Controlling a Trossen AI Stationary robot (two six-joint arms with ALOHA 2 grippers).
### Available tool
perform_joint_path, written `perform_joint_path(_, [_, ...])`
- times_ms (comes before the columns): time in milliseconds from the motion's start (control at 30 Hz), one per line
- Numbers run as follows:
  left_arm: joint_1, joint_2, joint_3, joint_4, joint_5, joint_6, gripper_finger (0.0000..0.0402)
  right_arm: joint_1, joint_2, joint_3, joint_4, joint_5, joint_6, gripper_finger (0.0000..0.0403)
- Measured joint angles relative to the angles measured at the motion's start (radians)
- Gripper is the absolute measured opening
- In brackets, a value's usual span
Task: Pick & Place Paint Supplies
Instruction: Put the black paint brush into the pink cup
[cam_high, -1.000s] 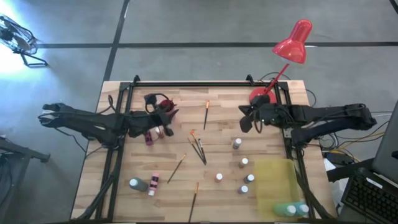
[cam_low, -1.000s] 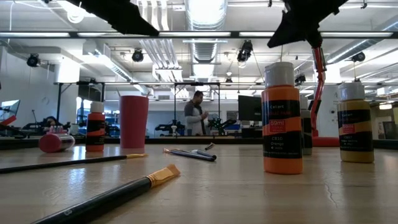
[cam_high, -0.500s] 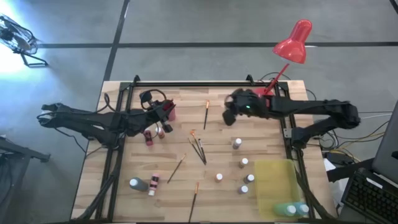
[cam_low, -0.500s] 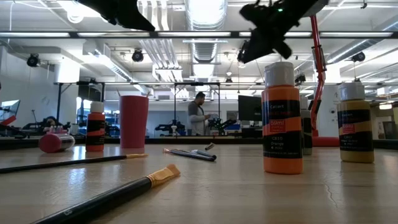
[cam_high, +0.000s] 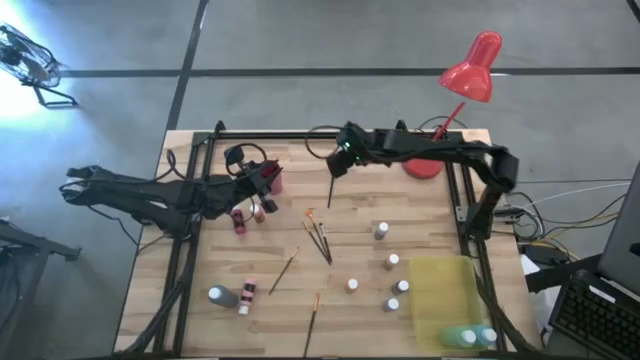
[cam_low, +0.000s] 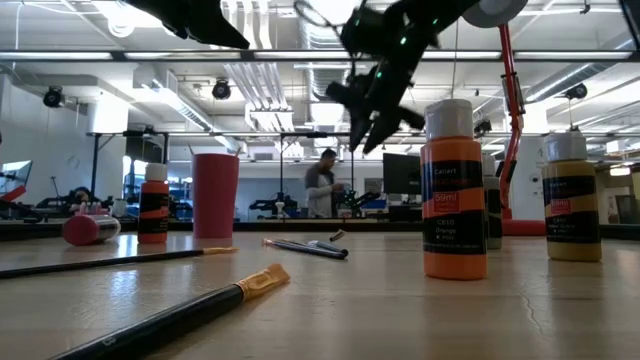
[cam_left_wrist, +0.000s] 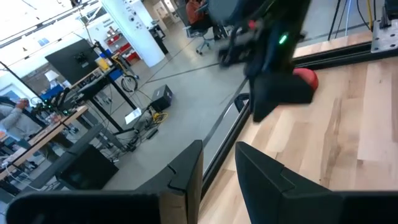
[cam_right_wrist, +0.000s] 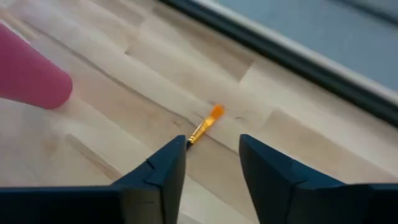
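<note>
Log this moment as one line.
right gripper: open, above orange-tipped paintbrush | left gripper: open, idle beside red cup

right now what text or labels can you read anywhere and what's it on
"59ml" on the orange paint bottle in the low view; below it is "Orange", and the other smaller lines are too blurred to read for certain.
The ochre bottle and the small orange bottle carry labels, both unreadable.
No other text is legible.

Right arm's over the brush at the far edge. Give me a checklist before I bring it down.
1. Right pincer open: ok.
2. Brush lined up between its fingers: ok, orange tip ahead of the gap.
3. Brush lying free of other things: ok, alone on the table.
4. Red cup out of the way: ok, off to the side.
5. Left pincer clear of it: ok, near the cup.
6. Height above brush: cannot tell.
</note>
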Motion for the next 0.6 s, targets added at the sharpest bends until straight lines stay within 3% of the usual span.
perform_joint_path(200, [0.0,0.0,0.0,0.0,0.001,0.001,0.0101,-0.062,0.143,0.09,0.001,-0.124,-0.005,0.0188])
perform_joint_path(600, [0.0,0.0,0.0,-0.008,0.001,0.002,0.0101,-0.101,0.314,0.219,-0.048,-0.174,0.019,0.0218])
